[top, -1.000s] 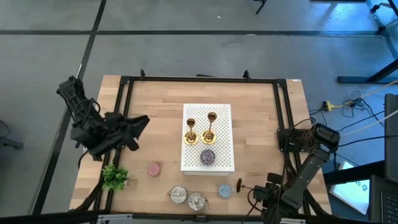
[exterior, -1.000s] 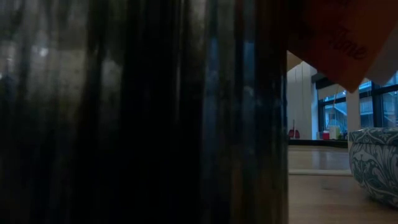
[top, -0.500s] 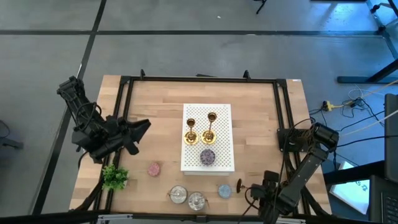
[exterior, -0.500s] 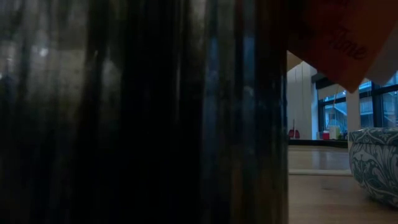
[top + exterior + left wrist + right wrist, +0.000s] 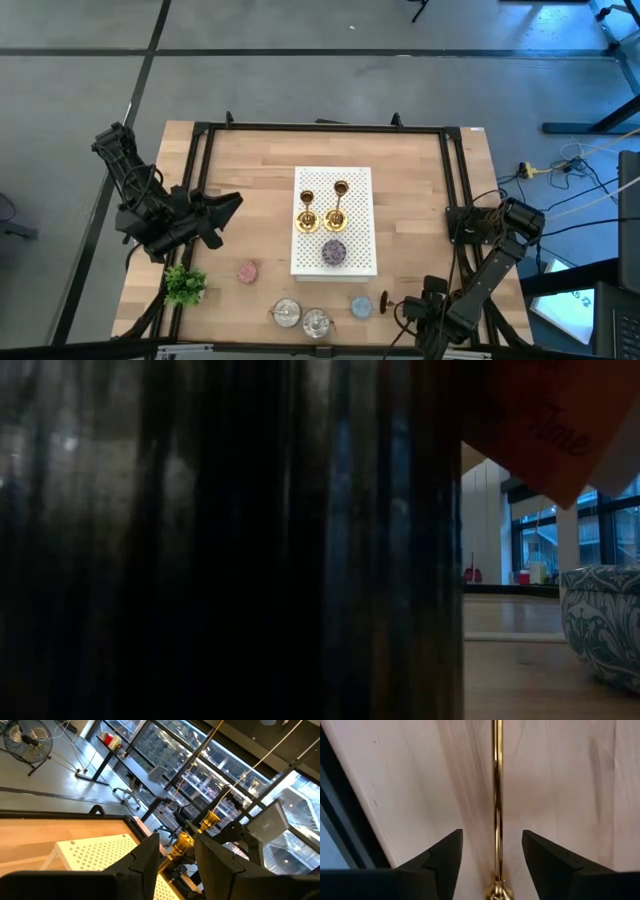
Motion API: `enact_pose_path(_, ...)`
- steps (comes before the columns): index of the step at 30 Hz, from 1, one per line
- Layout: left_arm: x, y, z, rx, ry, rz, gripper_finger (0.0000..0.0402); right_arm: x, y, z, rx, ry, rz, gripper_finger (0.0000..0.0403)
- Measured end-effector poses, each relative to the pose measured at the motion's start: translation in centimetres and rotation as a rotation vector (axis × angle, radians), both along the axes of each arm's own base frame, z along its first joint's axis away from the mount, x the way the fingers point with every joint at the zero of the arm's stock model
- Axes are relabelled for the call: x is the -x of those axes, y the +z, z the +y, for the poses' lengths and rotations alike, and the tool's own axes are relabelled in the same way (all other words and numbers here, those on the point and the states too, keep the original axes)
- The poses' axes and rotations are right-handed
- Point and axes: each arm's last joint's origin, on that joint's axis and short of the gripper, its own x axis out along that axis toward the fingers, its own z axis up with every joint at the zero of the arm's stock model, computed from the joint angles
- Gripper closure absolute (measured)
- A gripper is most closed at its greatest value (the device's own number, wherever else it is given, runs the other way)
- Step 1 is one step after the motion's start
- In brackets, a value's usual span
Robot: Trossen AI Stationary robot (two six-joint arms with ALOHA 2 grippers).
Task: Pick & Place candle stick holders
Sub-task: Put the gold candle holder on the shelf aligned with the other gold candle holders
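Two gold candle stick holders (image 5: pixel 307 211) (image 5: pixel 339 205) stand upright on their bases on a white perforated board (image 5: pixel 358 245), also seen in the left wrist view (image 5: pixel 182 843) (image 5: pixel 210 818). A third candle stick holder (image 5: pixel 386 299) lies on its side on the table near the front edge, dark red base toward the left. My right gripper (image 5: pixel 491 835) points down over it, open, one finger on either side of its thin stem (image 5: pixel 496 790) without touching. My left gripper (image 5: pixel 228 204) hovers level at the table's left, mostly closed, holding nothing.
On the board lies a purple disc (image 5: pixel 333 251). Near the front edge are a pink disc (image 5: pixel 247 271), a blue disc (image 5: pixel 361 307), two glass pots (image 5: pixel 286 314) (image 5: pixel 317 322) and a small green plant (image 5: pixel 184 285). A black frame (image 5: pixel 320 128) rims the table. Something dark fills most of the low view.
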Motion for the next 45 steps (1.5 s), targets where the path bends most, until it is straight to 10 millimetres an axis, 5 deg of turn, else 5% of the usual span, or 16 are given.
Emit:
enact_pose_path(11, 0.0, 0.1, 0.0, 0.015, 0.0, -0.011, 0.0284, 0.8, -1.5, 0.3, -0.059, -0.001, 0.027, 0.0337)
enact_pose_path(19, 0.0, 0.1, 0.0, 0.037, 0.0, -0.027, 0.0284, 1.5, -1.6, -0.4, -0.05, -0.122, 0.14, 0.0388)
enact_pose_path(32, 0.0, 0.1, 0.1, 0.043, 0.002, -0.031, 0.0284, 1.8, 6.3, -1.6, 0.074, -0.165, 0.144, 0.0388)
enact_pose_path(39, -0.1, 0.3, 0.4, 0.074, 0.02, -0.053, 0.0284, 0.9, 11.8, -5.5, 0.208, -0.246, 0.041, 0.0388)
enact_pose_path(45, -0.4, 0.7, 0.9, 0.093, 0.014, -0.094, 0.0284, -0.4, 16.2, -9.6, 0.161, -0.362, -0.225, 0.0388)
